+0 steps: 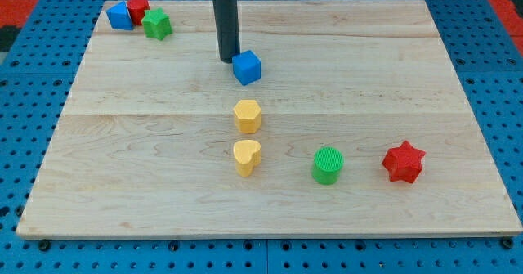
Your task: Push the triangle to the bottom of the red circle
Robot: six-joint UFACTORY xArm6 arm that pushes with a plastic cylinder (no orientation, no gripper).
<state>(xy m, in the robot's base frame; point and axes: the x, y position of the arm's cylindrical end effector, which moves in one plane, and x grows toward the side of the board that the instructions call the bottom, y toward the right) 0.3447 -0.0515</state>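
Two yellow blocks [248, 115] below blue cube [247, 67]

**Materials and finishes on the board**

Pale wooden board [392, 78], smooth, faint grain, joined planks, soft sheen. Underneath, blue perforated panel [33, 78], matt. Dark rod [226, 24], smooth, slightly glossy, down to my tip [228, 59], just left of the blue cube [247, 67]. Blocks apparently plastic, matt: yellow hexagon [248, 115], yellow heart [247, 156], red star [404, 161], blue triangle [119, 15], red circle [138, 8], green block [157, 24]. Green cylinder [328, 164] with finely ridged top.
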